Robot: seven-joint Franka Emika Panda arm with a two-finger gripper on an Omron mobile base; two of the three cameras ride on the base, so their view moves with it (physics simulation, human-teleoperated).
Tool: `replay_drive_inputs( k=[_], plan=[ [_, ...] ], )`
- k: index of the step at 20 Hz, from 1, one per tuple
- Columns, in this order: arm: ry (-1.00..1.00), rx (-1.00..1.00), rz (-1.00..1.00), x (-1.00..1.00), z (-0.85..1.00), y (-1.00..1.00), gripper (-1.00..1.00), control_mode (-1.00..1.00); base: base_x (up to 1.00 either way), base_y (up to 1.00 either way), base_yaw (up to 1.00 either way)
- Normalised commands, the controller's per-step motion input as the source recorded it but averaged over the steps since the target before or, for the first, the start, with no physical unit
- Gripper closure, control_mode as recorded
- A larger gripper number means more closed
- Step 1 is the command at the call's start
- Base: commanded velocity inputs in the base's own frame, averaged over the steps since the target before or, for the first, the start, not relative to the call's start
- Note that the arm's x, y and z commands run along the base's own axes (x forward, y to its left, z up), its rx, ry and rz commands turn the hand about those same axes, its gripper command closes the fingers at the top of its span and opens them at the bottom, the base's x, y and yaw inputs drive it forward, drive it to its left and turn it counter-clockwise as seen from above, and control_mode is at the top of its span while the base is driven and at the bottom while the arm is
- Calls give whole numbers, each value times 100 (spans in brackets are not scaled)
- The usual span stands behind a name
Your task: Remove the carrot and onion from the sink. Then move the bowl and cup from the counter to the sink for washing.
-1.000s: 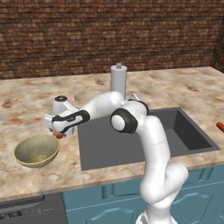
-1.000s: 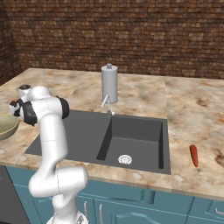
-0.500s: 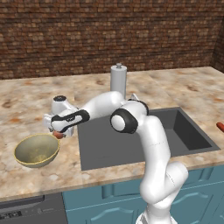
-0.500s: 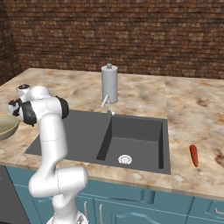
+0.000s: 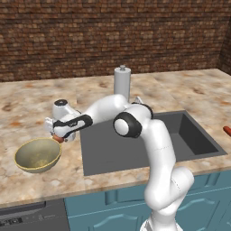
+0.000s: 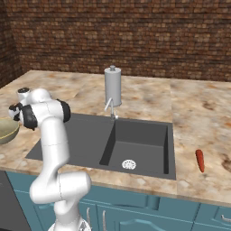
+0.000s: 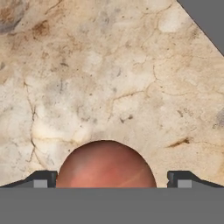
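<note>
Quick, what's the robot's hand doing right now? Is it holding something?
Gripper: open around the onion, which rests on the counter.

Counter (image 5: 27, 115): bowl (image 5: 38, 154), carrot (image 6: 200, 160), sink (image 6: 72, 140) recessed.

— What do I have behind the worktop?
— A brick wall (image 5: 113, 36), dark reddish-brown, running the whole width in both my base views.

— And that grey cylinder (image 6: 113, 86) standing upright behind the sink?
— A tall canister with a small knob on top, upright, well short of the wall.

— Below the stone?
— Teal cabinets (image 6: 149, 212) with slim handles. At the lower left of my left base view sits a dark appliance front (image 5: 31, 216), just beside the cabinets.
</note>
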Motion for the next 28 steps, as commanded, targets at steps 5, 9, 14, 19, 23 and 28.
replay_drive_inputs(
  k=[5, 9, 14, 19, 23, 28],
  plan=[
    [-5, 0, 0, -9, 24, 0, -100, -100, 0, 0, 0],
    [-3, 0, 0, -16, 35, 0, -100, -100, 0, 0, 0],
    [-2, 0, 0, -19, 40, 0, -100, -100, 0, 0, 0],
    [-7, 2, 3, -31, 36, -6, -100, -100, 0, 0, 0],
    [-15, 10, 9, -43, 30, -21, -100, -100, 0, 0, 0],
    [-10, 19, 15, -48, 22, -27, -100, -100, 0, 0, 0]
  ],
)
